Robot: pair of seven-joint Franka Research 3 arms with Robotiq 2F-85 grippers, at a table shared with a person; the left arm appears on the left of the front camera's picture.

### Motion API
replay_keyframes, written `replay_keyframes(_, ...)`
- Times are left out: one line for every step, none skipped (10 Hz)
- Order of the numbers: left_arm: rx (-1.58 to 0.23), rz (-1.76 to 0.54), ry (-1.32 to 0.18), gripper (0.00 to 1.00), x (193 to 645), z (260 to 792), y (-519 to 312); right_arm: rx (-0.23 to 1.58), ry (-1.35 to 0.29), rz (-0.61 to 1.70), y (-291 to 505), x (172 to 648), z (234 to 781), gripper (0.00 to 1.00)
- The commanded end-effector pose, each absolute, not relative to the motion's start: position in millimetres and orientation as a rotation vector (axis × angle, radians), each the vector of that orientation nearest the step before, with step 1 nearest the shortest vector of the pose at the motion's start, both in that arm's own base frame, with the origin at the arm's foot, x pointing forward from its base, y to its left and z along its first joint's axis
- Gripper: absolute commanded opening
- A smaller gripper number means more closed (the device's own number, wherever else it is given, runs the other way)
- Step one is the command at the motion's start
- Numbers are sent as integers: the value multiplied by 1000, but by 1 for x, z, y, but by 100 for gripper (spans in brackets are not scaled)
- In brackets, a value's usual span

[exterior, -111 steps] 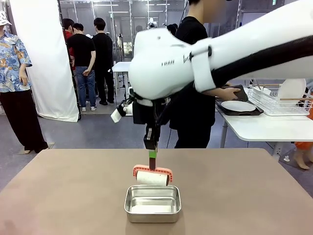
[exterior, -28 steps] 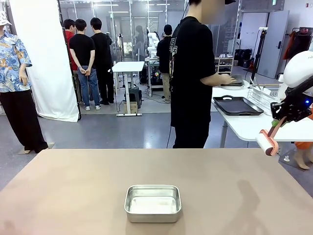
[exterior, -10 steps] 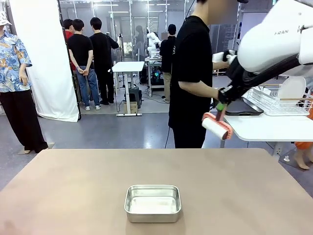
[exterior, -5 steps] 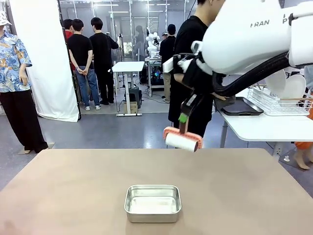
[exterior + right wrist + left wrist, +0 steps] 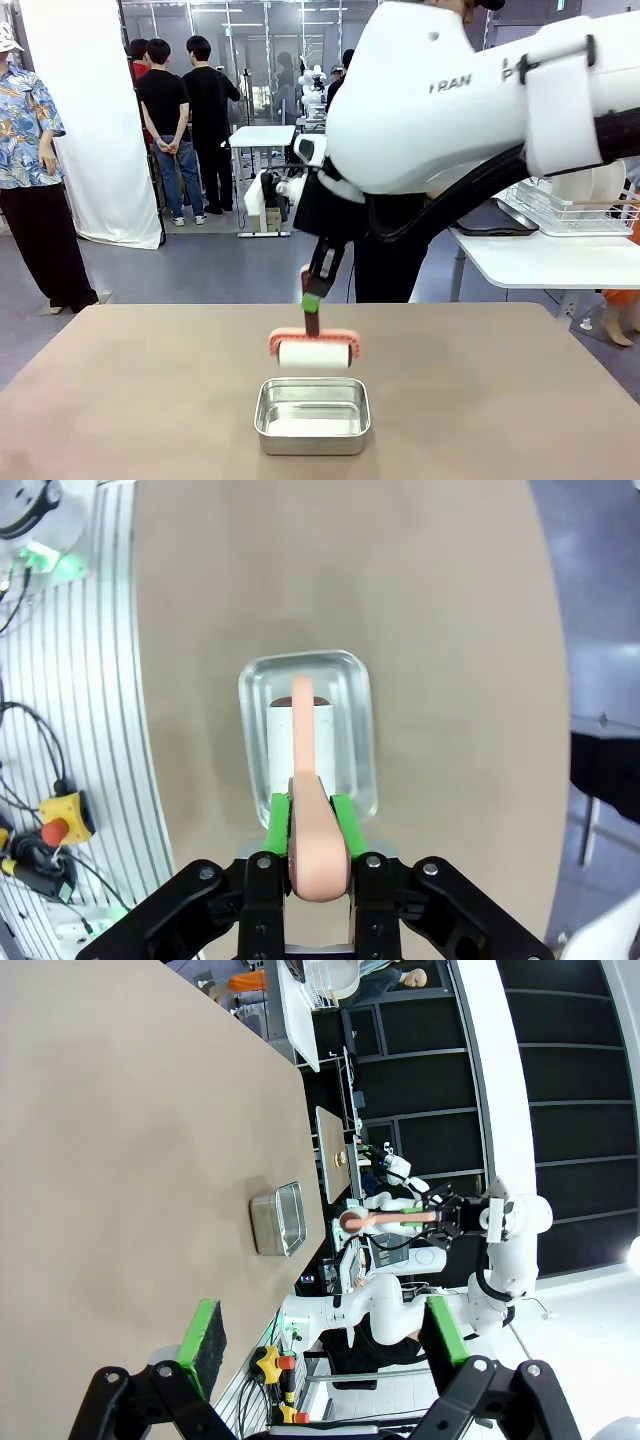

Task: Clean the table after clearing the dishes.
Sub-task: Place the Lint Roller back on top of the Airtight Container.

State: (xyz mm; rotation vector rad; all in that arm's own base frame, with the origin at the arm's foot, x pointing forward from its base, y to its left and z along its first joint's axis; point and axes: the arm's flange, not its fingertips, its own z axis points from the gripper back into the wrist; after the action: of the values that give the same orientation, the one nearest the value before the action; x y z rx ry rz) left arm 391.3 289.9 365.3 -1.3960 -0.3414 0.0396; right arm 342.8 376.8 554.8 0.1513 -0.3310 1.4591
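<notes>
Right gripper [image 5: 318,815] clamps a lint roller [image 5: 314,354] above the steel pan [image 5: 312,415]; left gripper [image 5: 325,1345] gapes, holding nothing.

Steel pan [image 5: 313,414], pink lint roller [image 5: 312,352]

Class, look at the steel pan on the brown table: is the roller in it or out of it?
Out. The right gripper holds the roller just above the pan, not resting inside.
</notes>
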Motion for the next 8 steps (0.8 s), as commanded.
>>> replay_keyframes(-1397, 44, -346, 100, 388, 366, 290, 203, -306, 1557, 378, 350, 534, 21)
replay_keyframes(-1397, 44, -346, 100, 388, 366, 290, 201, -335, 1577, 383, 357, 526, 21)
replay_keyframes(-1397, 44, -346, 100, 388, 366, 290, 235, -340, 1588, 384, 365, 519, 21)
replay_keyframes(-1397, 44, -346, 100, 388, 366, 290, 208, -318, 1589, 382, 373, 509, 21)
replay_keyframes(-1397, 44, -346, 100, 388, 366, 290, 197, -307, 1574, 382, 375, 505, 21)
replay_keyframes(-1397, 44, -346, 100, 388, 366, 290, 202, -317, 1559, 383, 376, 508, 21)
replay_keyframes(-1397, 44, -346, 100, 388, 366, 290, 199, -295, 1565, 381, 373, 504, 21)
replay_keyframes(-1397, 44, -346, 100, 388, 366, 290, 199, -295, 1565, 381, 373, 504, 21)
